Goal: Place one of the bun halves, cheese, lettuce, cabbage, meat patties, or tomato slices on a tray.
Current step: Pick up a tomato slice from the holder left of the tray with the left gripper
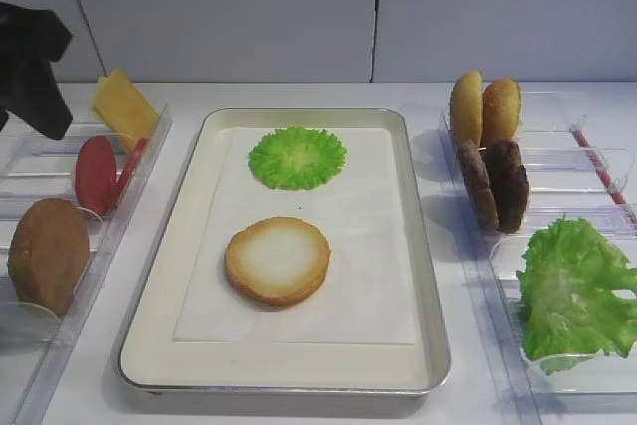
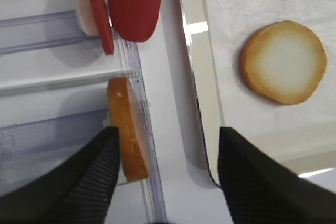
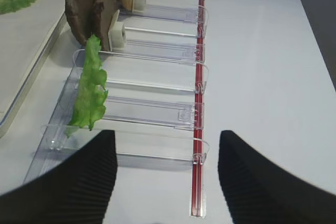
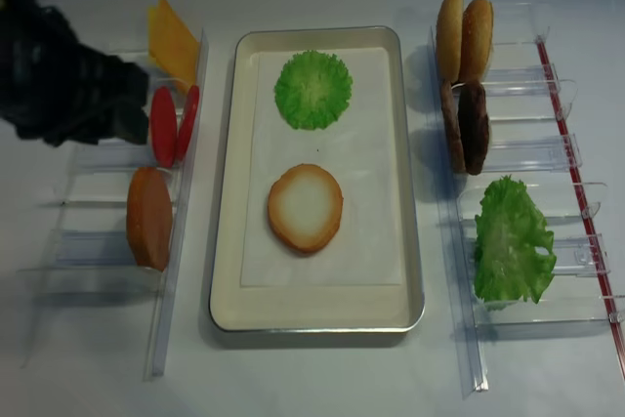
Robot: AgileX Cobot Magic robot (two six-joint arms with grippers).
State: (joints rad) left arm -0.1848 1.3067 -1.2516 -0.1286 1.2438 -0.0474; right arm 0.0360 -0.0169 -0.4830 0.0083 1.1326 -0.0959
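We've got left claw point(image 2: 165, 174) spread wide, empty, over tomato slices in clear bin, prob lining up grab. Cut-face-up bun half point(image 1: 278, 260) already on silver tray point(image 1: 423, 276).

Tray point(image 4: 223, 241): one. Bun halves point(image 4: 306, 208): four, one on the tray, one in the left bin, two in the right. Tomato slices point(image 4: 163, 126): two. Meat patties point(image 4: 473, 127): two. Cheese point(image 4: 172, 44): one slice. Green leafy pieces point(image 4: 313, 90): two.
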